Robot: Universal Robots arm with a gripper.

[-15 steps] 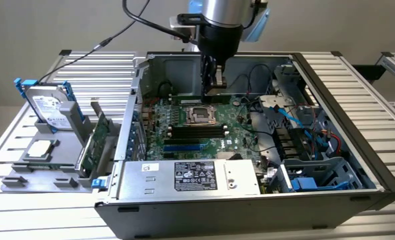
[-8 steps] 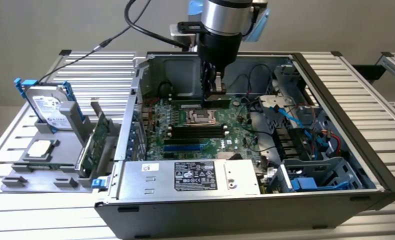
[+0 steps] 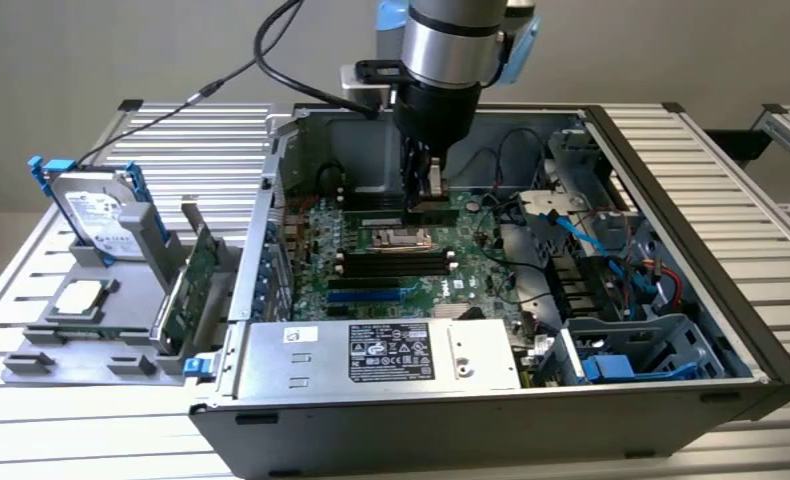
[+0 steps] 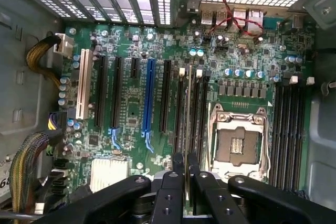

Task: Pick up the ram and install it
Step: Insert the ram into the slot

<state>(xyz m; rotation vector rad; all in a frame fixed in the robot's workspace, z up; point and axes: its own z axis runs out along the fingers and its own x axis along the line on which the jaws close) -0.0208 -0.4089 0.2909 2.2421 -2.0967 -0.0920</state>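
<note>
**First onlooker:** Inside the open computer case [image 3: 502, 425], what has the arm got?

**Second onlooker:** The ram [image 4: 187, 111], pinched edge-on by the black gripper [image 4: 186, 160]. The jaws are drawn close together on the thin stick, which hangs upright above the motherboard [image 3: 368, 275].

**First onlooker:** Over which slot?

**Second onlooker:** Over the bank of black memory slots [image 4: 193, 114] just beside the CPU socket [image 4: 237, 141], on the side facing the long expansion slots [image 4: 149, 95]. In the wrist view the stick's edge runs in line with the slots, seemingly between two of them. Which one it is meant for I can't tell.

**First onlooker:** Is it touching?

**Second onlooker:** I can't tell. From the exterior view it looks just above the board.

**First onlooker:** How would you do this bit well?

**Second onlooker:** I'd keep the stick parallel to the slot and dead upright. I'd centre it over one slot rather than the ridge between, then press straight down so both ends seat together. The white latches [image 4: 199, 72] at the slot ends ought to be open, though I can't make out whether they are. A tilted push would likely jam one corner or flex the board.
</note>
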